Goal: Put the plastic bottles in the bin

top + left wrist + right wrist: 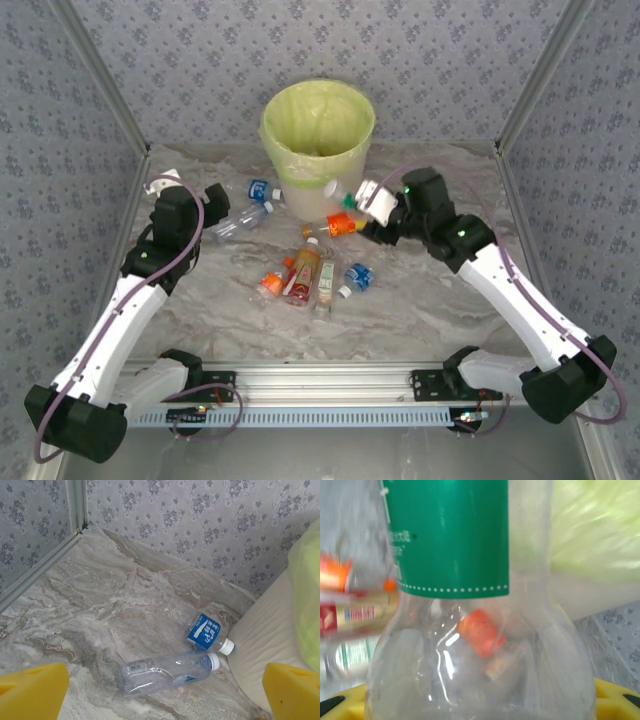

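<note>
Top external view: the right gripper [365, 203] sits close against the near right side of the bin [290, 165]. What does it have? (DESK)

A green-labelled bottle [450, 535]. In the right wrist view its clear body runs from one yellow finger [620, 695] across to the other. The jaws are partly closed and pressed to its sides. The bin's pale green liner shows just behind it, upper right. (PHOTOGRAPHER)

And the other arm? (DESK)

The left gripper [162, 680] is spread wide with nothing in its grasp. In the left wrist view a clear bottle [165, 674] lies on its side on the marble-patterned table [100, 605]. It is in the gap between the two yellow fingers, apart from both, with its white cap pointing toward the bin. A blue-labelled bottle [204, 634] lies just past it, its cap near the bin's white wall. (PHOTOGRAPHER)

Where are the remaining bottles? (DESK)

From above, a loose cluster lies on the table in front of the bin, between the two arms. An amber-filled bottle [303, 275] is at its middle. A small orange bottle [272, 284] lies against its left side and a pale slim bottle [324, 285] against its right. A blue-labelled bottle [358, 277] lies a little further right. An orange-labelled bottle [337, 227] lies nearer the bin, just beside the right gripper. (PHOTOGRAPHER)
</note>
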Controlling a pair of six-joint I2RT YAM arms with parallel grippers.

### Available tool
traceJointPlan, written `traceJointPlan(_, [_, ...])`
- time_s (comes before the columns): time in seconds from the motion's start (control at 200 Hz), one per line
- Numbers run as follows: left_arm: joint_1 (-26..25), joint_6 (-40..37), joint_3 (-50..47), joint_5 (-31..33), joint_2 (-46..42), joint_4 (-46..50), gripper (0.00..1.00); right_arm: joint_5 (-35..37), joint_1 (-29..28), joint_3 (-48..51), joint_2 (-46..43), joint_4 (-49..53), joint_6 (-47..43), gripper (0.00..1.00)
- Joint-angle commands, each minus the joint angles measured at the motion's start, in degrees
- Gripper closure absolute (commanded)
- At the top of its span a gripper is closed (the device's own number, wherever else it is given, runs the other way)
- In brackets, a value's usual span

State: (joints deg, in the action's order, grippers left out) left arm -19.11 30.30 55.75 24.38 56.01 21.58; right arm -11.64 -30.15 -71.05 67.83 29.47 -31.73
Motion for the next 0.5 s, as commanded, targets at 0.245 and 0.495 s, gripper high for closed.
traceJointPlan(0.245, [0.48,-0.01,-0.88,-8.56,-2.15,9.69,0.0,-5.44,5.29,-25.18,14.83,-18.4,37.66,0.55])
traceJointPlan(0.495, [0.48,1.36,-3.26,-19.91,-1.21,12.17,0.0,2.15,4.93,-41.82,31.07,-15.53,40.34,0.52])
